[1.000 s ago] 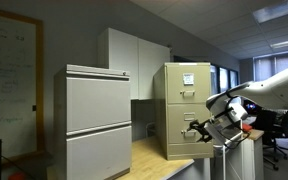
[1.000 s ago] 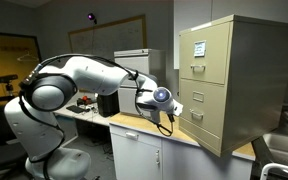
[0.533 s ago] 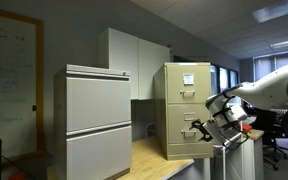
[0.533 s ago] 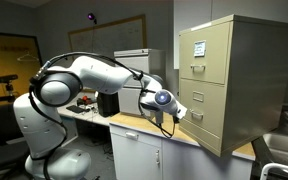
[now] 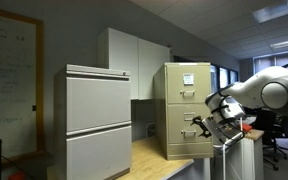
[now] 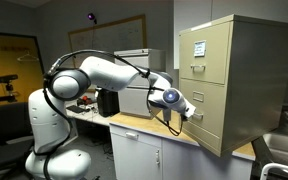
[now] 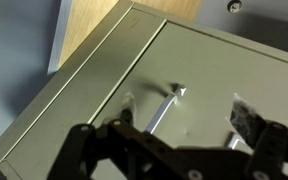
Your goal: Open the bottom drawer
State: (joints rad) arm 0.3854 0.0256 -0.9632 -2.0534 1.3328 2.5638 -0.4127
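Wide-open fingers (image 7: 249,120) flank handle (image 7: 162,110) of bottom drawer (image 7: 212,62); drawer front flush, closed.

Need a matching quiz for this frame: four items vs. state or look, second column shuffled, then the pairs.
1. bottom drawer
2. top drawer
3. wide cabinet
4. end effector

A. white paper on its front
B. light grey
C. open, straddling the handle
D. shut, plain tan front

Pairs: 1-D, 2-A, 3-B, 4-C
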